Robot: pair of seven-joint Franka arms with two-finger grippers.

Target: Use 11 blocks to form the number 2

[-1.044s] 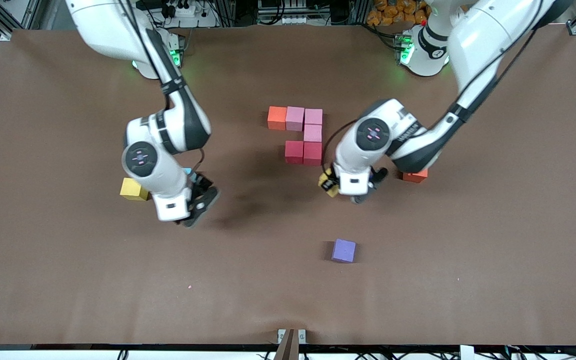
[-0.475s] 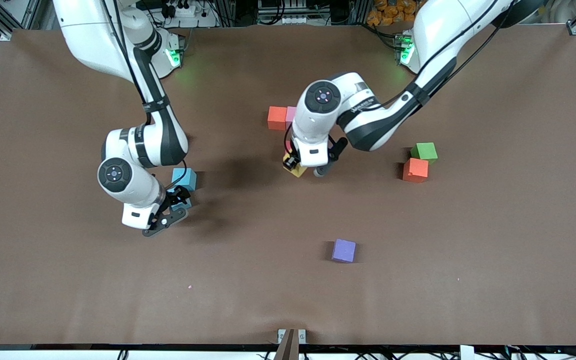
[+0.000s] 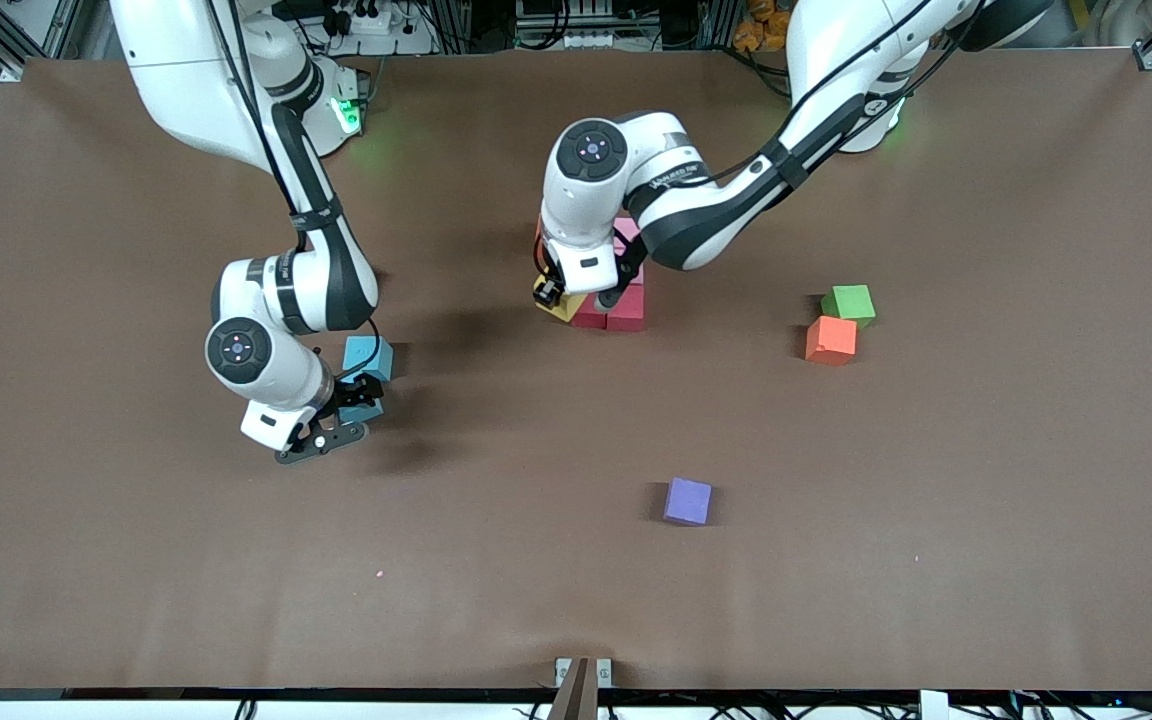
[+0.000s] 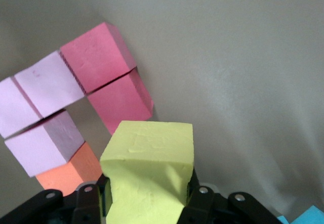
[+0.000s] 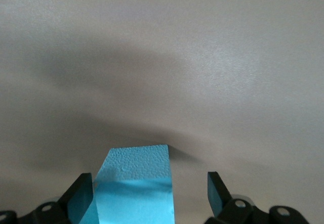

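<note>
Front view: the left gripper point(image 3: 568, 296) carries the yellow block point(image 3: 558, 304) over the half-built 2 point(image 3: 612, 312), ready to extend it.

Left wrist: jaws pinch it.

Right wrist: wide jaws straddle a blue block point(image 5: 135, 183).

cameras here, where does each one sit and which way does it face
Front view: high across the table, facing both arms, left gripper and right gripper.
Left wrist view: looks down past its fingers at the yellow block they clamp.
Right wrist view: open fingers astride a blue block.
Shared: yellow block, blue block.
</note>
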